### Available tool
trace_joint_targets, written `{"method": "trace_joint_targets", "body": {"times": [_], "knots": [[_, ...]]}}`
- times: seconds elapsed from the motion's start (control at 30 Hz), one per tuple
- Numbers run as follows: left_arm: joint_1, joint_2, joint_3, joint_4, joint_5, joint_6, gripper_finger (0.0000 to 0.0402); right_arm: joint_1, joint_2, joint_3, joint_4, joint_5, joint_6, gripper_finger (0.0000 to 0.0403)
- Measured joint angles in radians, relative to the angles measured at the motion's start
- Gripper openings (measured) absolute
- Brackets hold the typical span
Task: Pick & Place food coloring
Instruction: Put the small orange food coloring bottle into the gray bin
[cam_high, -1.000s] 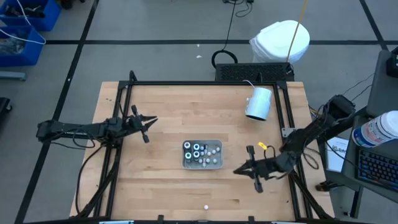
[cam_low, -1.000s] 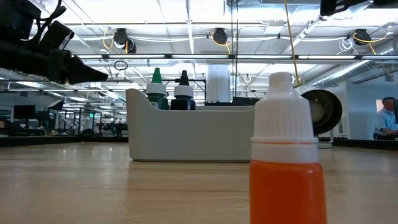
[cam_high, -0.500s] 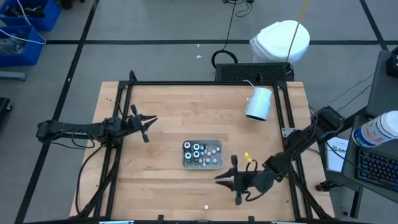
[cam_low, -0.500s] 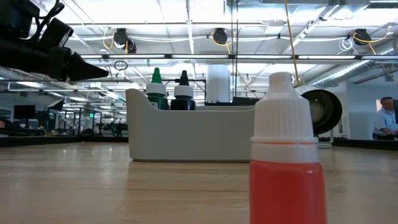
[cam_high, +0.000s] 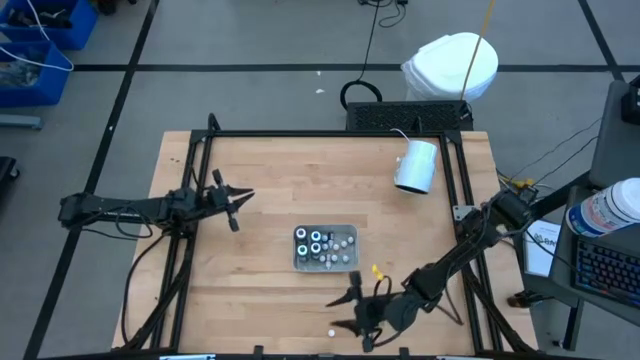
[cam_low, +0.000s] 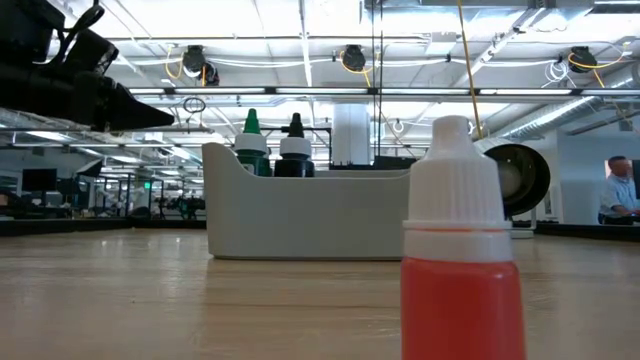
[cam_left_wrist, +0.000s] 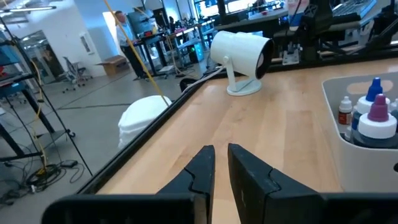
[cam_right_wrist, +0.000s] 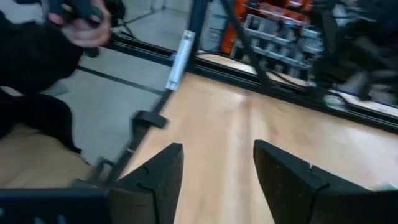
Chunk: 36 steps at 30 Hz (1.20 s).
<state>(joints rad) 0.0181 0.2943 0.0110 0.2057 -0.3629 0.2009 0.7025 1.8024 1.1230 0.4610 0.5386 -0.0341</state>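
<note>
I have the left gripper waiting over the left side of the light wooden table, its fingers nearly together and holding nothing. Mid-table sits the small grey rectangular tray with several dark food coloring bottles standing in it. A lone orange-red bottle with a white cap stands near the front edge. Beside it, my right gripper hangs about half open, empty. A white cylindrical lamp rests far right.
</note>
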Motion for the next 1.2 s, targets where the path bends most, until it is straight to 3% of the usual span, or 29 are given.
{"method": "trace_joint_targets", "body": {"times": [0.3, 0.67, 1.07, 1.2], "knots": [[0.0, 0.0, 0.0, 0.035, -0.004, -0.005, 0.0053, 0.028, 0.118, 0.133, -0.099, -0.07, 0.1, 0.0203], [0.0, 0.0, 0.0, 0.052, -0.004, -0.004, 0.0053, 0.026, 0.22, 0.131, -0.018, -0.07, 0.161, 0.0205], [0.0, 0.0, 0.0, 0.054, -0.003, -0.003, 0.0053, 0.03, 0.258, 0.131, -0.084, -0.095, 0.325, 0.0203], [0.0, 0.0, 0.0, 0.058, -0.004, 0.006, 0.0053, 0.041, 0.29, 0.13, -0.099, -0.097, 0.314, 0.0201]]}}
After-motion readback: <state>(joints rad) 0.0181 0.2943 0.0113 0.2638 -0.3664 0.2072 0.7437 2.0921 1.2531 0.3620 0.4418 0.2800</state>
